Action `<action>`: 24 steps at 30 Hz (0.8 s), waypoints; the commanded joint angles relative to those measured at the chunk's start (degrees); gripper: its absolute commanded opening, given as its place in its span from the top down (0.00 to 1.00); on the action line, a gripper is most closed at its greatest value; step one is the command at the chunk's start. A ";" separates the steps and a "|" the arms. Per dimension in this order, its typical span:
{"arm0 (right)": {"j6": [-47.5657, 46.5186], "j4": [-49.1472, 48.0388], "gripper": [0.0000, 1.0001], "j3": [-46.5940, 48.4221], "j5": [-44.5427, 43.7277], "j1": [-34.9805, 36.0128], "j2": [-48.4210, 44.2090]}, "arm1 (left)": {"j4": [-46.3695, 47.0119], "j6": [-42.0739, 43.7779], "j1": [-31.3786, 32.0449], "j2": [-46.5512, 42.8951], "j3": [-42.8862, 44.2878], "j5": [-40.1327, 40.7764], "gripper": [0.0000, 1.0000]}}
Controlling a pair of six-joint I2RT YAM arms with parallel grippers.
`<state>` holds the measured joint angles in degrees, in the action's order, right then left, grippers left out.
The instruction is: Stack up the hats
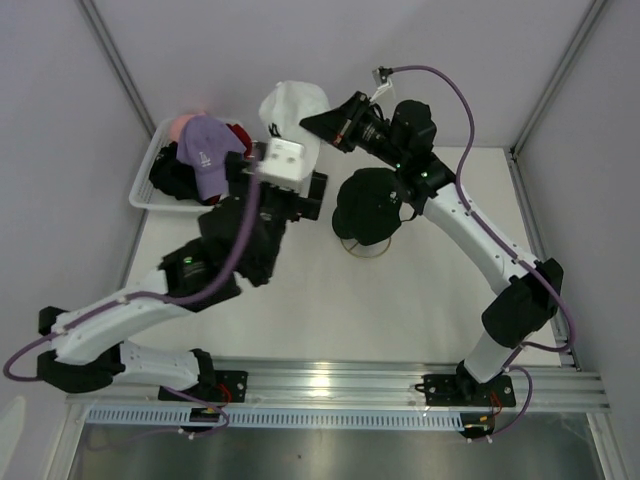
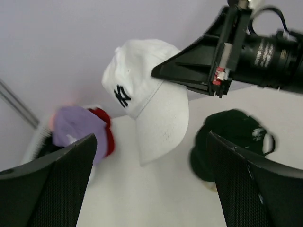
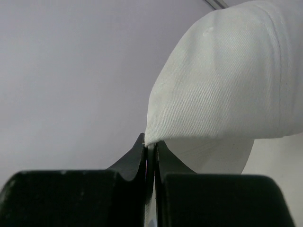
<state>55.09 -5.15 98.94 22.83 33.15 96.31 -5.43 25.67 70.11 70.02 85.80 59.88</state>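
Basket (image 1: 143,170): lavender cap (image 1: 205,150) and others lie unstacked. Stand (image 1: 362,250): one dark cap (image 1: 368,205) seated. White cap (image 2: 142,90) hangs aloft between them, right gripper (image 3: 150,144) pinched onto its edge; left gripper (image 2: 151,139) gapes, empty. Judged early. Right wrist view shows the pinch; left wrist, the logo.

A robotics lab cell: plain grey walls (image 1: 200,60), white table (image 1: 330,305), aluminium mounting rail (image 1: 340,380).
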 commanded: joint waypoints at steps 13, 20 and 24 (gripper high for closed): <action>6.51 -50.53 1.00 -20.96 -9.98 -0.80 -4.29 | -21.99 -112.02 -27.72 -28.71 -25.49 -33.58 0.00; 11.10 -63.14 1.00 -27.13 -12.64 -3.00 -5.43 | 1.97 -119.89 -36.26 -23.98 -36.14 -53.52 0.01; 8.37 -62.89 1.00 -28.27 -9.23 -4.14 -7.98 | 9.45 -120.51 -37.32 -21.60 -38.86 -58.29 0.01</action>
<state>64.66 -59.00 70.59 12.95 30.00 92.99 -9.30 -90.41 33.69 48.31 48.73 10.17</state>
